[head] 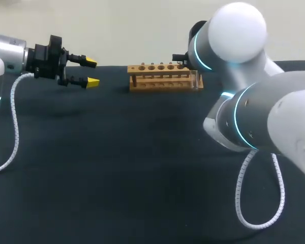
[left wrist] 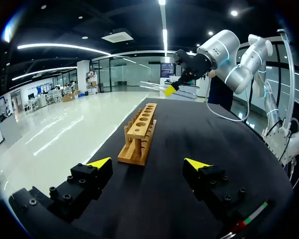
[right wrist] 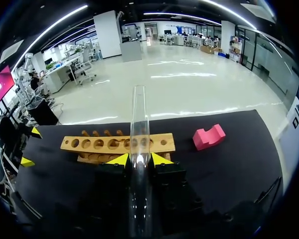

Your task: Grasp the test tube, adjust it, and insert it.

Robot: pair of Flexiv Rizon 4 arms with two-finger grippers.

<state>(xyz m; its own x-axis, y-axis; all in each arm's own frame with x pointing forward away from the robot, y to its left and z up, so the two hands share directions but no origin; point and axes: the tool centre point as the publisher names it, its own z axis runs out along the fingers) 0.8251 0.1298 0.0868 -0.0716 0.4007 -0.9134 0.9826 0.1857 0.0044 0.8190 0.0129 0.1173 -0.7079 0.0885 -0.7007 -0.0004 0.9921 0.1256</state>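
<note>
By one rack (right wrist: pixel 89 143), right hand (right wrist: pixel 140 160); one tube (right wrist: pixel 139 112)

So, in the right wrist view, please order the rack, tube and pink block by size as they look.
Largest: unsure between rack and tube, as the tube is very near the camera.
Smallest: pink block.

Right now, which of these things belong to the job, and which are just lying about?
Part of the job: the glass test tube, held in the right gripper; the wooden rack with its row of holes.

Just lying about: the pink block off the rack's end; the left gripper, open and holding nothing.
</note>
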